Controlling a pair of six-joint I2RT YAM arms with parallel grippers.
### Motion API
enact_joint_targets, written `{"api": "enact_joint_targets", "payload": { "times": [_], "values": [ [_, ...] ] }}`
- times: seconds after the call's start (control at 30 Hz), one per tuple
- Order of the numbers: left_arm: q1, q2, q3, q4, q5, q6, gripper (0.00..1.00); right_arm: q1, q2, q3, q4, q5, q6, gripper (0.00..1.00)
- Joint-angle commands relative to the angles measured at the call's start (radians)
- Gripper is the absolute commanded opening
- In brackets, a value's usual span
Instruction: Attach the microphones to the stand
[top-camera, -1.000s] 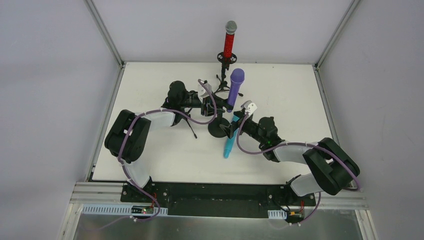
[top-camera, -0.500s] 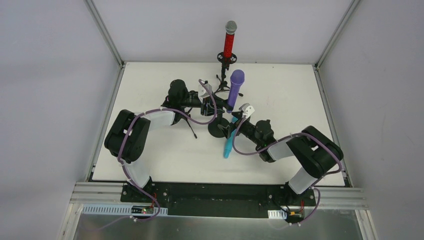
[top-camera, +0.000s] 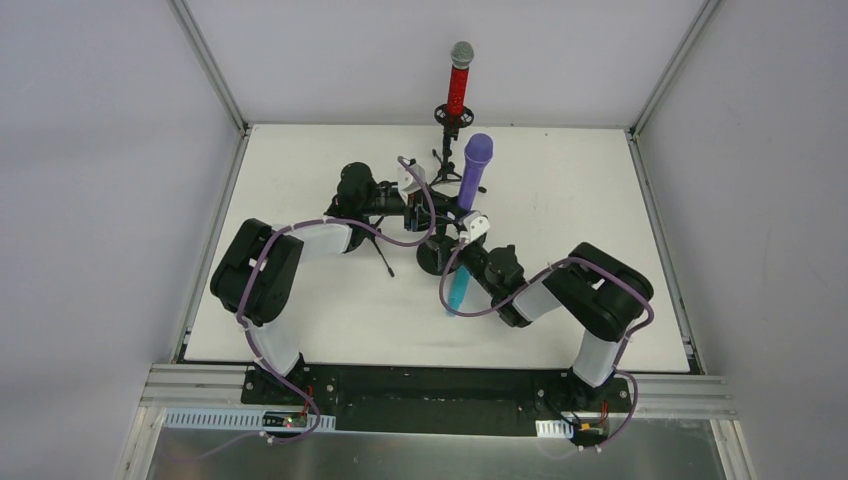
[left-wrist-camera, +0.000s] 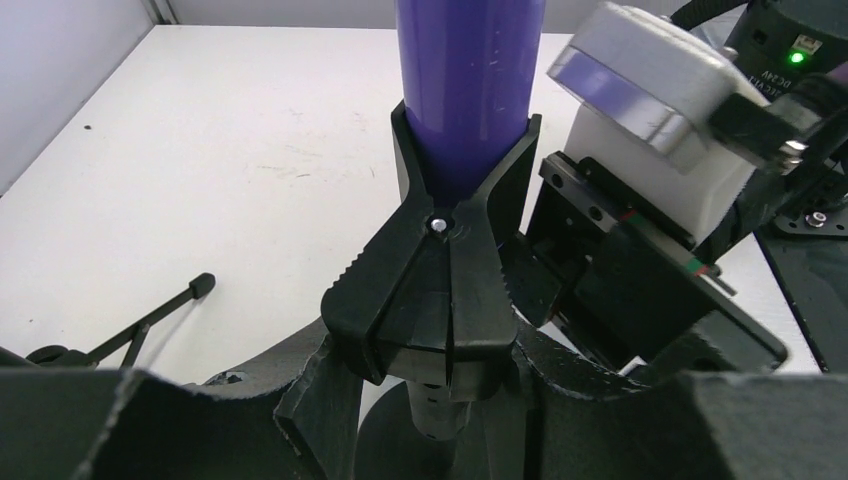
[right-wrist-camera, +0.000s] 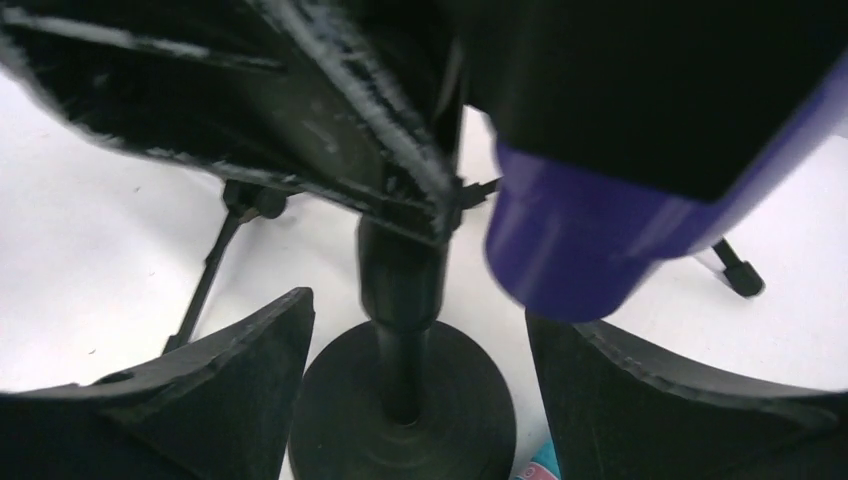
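Three microphones are spread about the middle of the white table (top-camera: 300, 300). Furthest left, a thin black tripod leg (top-camera: 384, 260) lies flat on the table beneath the left arm. The left gripper (left-wrist-camera: 430, 350) is pressed together on the handles of a black spring clip (left-wrist-camera: 440, 250) at the top of a stand. That clip's jaws hug the lower body of the purple microphone (top-camera: 473, 168), which stands nearly upright with its head uppermost. Below the clip, the stand's post (right-wrist-camera: 400, 290) runs down to a round black base (right-wrist-camera: 400, 410) on the table. Behind it, by the back wall, the red microphone (top-camera: 459, 85) with its silver mesh head stands upright in a small tripod stand (top-camera: 445, 160). The cyan microphone (top-camera: 459, 290) lies flat on the table just near of the round base, held by nothing. The right gripper (right-wrist-camera: 418, 312) is low beside that base, with its fingers (right-wrist-camera: 230, 380) spread wide to either side of the post and gripping nothing.
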Motion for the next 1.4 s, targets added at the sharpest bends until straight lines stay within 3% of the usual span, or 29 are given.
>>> {"api": "enact_joint_targets", "payload": {
  "times": [0.0, 0.2, 0.3, 0.5, 0.63, 1.17, 1.37],
  "values": [
    [-0.013, -0.004, -0.007, 0.103, -0.022, -0.04, 0.0, 0.025, 0.031, 0.047, 0.077, 0.175, 0.008, 0.75],
    [-0.023, -0.001, -0.007, 0.105, -0.021, -0.042, 0.0, 0.029, 0.054, 0.074, 0.077, 0.216, 0.001, 0.57],
    [-0.027, -0.002, -0.007, 0.106, -0.022, -0.042, 0.0, 0.031, 0.064, 0.086, 0.078, 0.197, 0.002, 0.53],
    [-0.034, -0.017, -0.011, 0.109, -0.028, -0.044, 0.0, 0.031, 0.072, 0.091, 0.077, 0.168, -0.007, 0.15],
    [-0.04, -0.024, -0.01, 0.113, -0.025, -0.047, 0.0, 0.031, 0.07, 0.086, 0.077, 0.166, -0.021, 0.0],
    [-0.052, -0.091, 0.003, 0.12, -0.05, -0.06, 0.0, 0.03, 0.069, 0.077, 0.076, 0.127, -0.047, 0.0],
    [-0.052, -0.083, 0.033, 0.17, -0.039, -0.128, 0.0, 0.031, 0.064, 0.071, 0.076, 0.118, -0.049, 0.0]
  ]
}}
